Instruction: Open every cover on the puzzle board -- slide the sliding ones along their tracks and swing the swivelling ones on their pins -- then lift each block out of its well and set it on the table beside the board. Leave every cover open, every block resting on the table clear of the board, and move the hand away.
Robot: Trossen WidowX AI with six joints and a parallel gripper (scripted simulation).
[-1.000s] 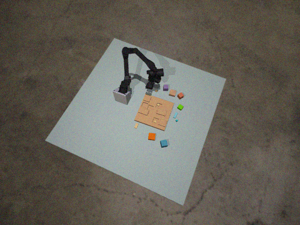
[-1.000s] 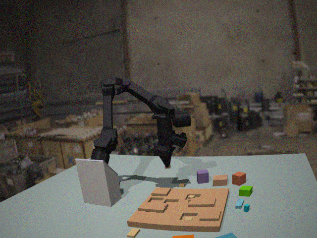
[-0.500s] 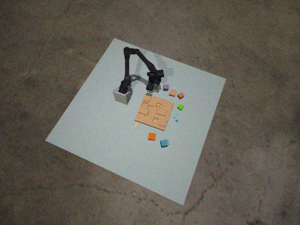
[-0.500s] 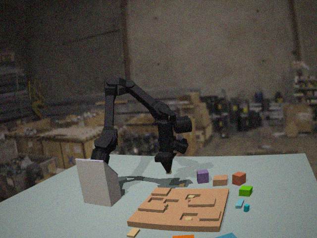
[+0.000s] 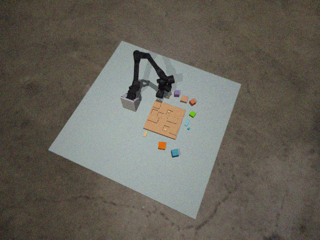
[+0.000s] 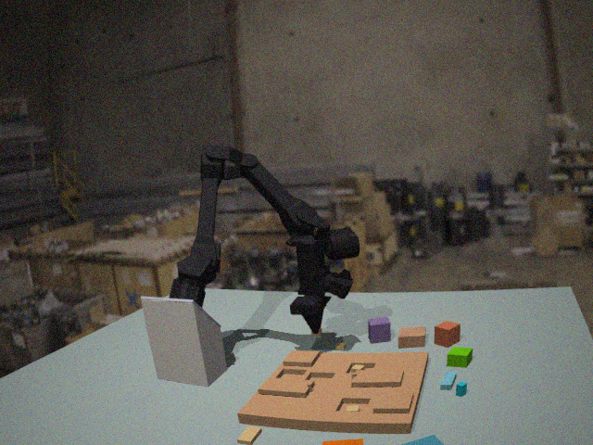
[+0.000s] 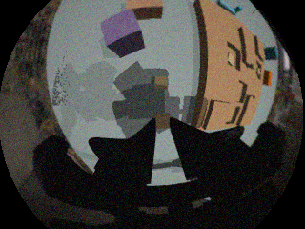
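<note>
My gripper is shut on a small tan block, low above the table beyond the board's far left corner. Another tan block lies on the table close by, in the arm's shadow. A third tan block lies off the board's near left corner. The wooden board carries raised wooden covers. Two wells on its left look open and empty. Light tan pieces show in two other open wells, one piece farther back, one nearer.
Right of the board stand a purple cube, a salmon block, a red cube, a green block and two small blue pieces. An orange block and a blue block lie in front. The arm's grey base is left.
</note>
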